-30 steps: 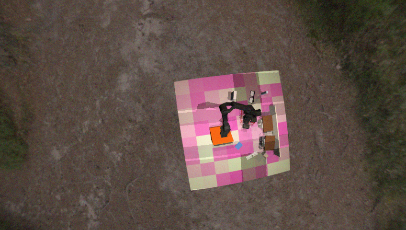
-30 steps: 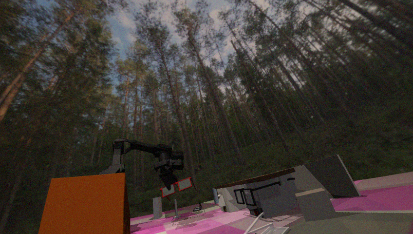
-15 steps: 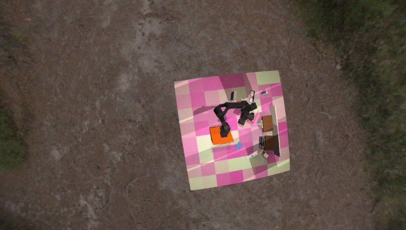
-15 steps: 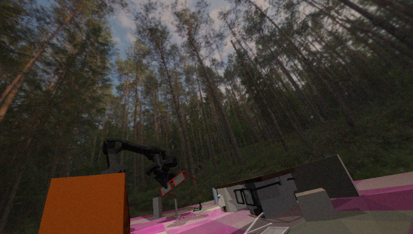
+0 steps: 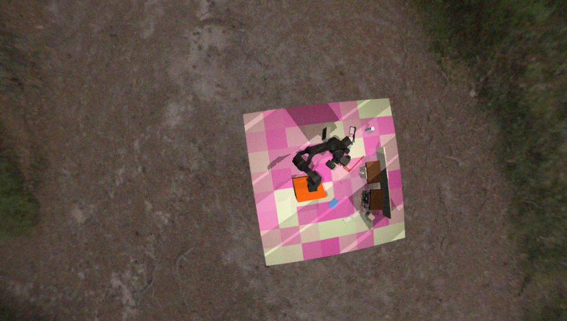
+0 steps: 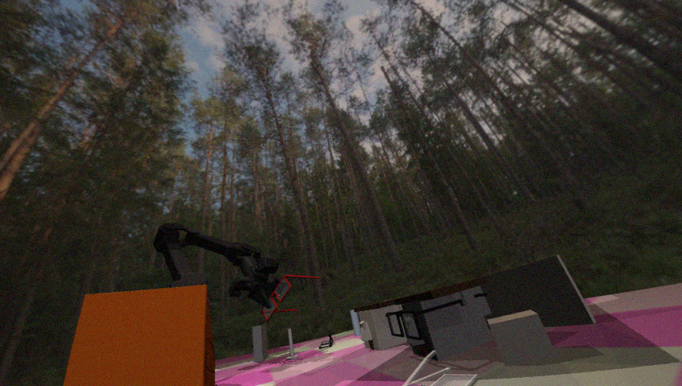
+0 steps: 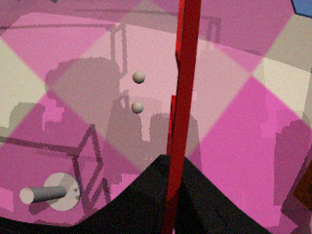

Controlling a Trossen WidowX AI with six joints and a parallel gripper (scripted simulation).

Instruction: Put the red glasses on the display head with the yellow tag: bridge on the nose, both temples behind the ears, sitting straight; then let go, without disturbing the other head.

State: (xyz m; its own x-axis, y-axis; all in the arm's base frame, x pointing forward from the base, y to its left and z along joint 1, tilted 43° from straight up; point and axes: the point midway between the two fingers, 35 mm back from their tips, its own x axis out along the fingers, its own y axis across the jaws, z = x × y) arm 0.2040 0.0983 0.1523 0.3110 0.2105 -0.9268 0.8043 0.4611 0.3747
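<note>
The red glasses are in the air, held by my gripper, which is shut on the frame front. In the exterior view the front is steeply tilted, and both temples stick out toward the heads' side. Two grey heads with brown tops stand at the right of the mat. The farther head has a bare face. The nearer head has black glasses on its face. The glasses are apart from both heads. No yellow tag can be made out.
A dark panel stands behind the heads, a grey block beside the nearer one. White glasses, a blue piece, black-framed glasses and a cylinder lie around. An orange box is at the arm's base.
</note>
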